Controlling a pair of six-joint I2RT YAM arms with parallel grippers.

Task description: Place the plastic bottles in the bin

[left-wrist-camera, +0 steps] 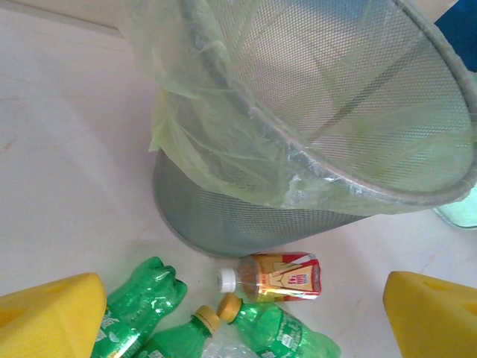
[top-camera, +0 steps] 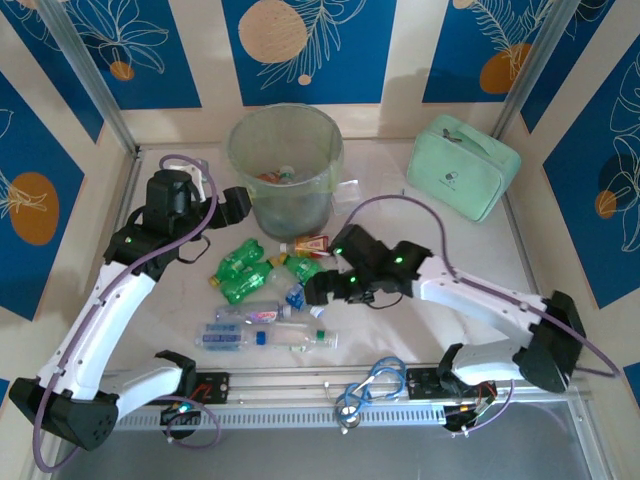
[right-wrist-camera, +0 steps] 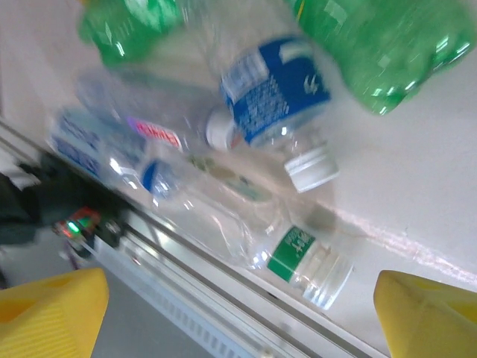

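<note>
Bottles [top-camera: 243, 265] crushed — clear blue-labelled, green, one red-labelled — strewn just near of pale-green-lined mesh bin [top-camera: 285, 170]; left gripper [top-camera: 237, 205] and right gripper [top-camera: 318, 288] spread wide, empty.

A mint-green soft case [top-camera: 463, 166] lies at two o'clock on the pale tabletop [top-camera: 400, 335] (a small dark logo on its face). At six o'clock an aluminium rail [top-camera: 290, 385] lines the near edge, a blue-and-white cable loop [top-camera: 365, 392] resting on it. Blue leaf-patterned panels [top-camera: 300, 50] stand at twelve.
</note>
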